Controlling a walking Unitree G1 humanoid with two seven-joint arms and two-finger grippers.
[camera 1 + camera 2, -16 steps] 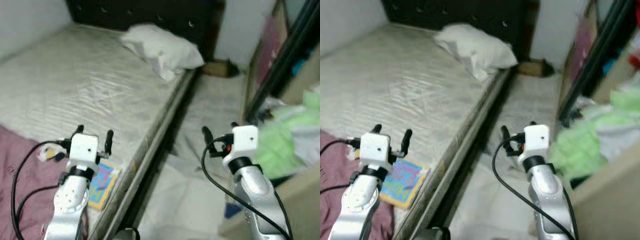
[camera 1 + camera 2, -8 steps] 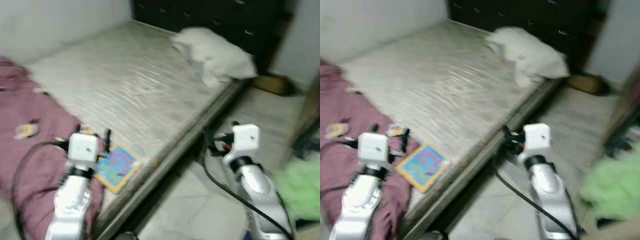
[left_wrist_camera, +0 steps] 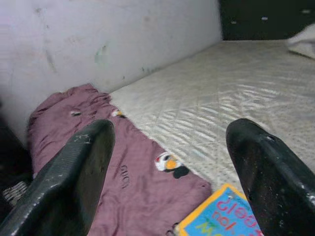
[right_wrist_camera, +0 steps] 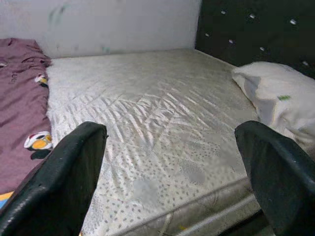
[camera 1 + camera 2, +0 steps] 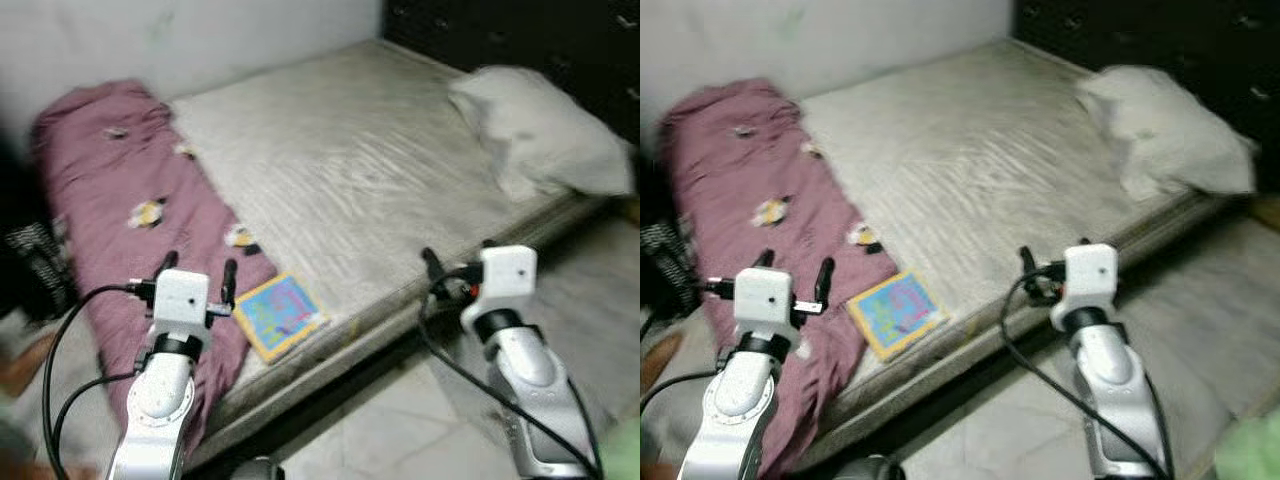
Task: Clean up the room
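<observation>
A maroon blanket (image 5: 130, 200) with small cartoon prints lies crumpled along the foot of the bed and hangs over its edge. A colourful book (image 5: 280, 315) rests flat near the mattress edge, beside the blanket. A white pillow (image 5: 545, 145) lies at the head of the bed. My left gripper (image 5: 198, 275) is open, held above the blanket just left of the book. My right gripper (image 5: 458, 255) is open too, raised in front of the bed's side edge. Neither holds anything.
The bare cream mattress (image 5: 370, 170) runs from a white wall (image 5: 180, 40) to a dark tufted headboard (image 5: 520, 35). Pale tiled floor (image 5: 420, 440) lies beside the bed. A dark basket (image 5: 30, 260) sits on the floor left of the blanket.
The camera has swung left: the blanket, wall and basket have come into view and the cluttered shelf on the right has gone. Both grippers keep their raised, open pose.
</observation>
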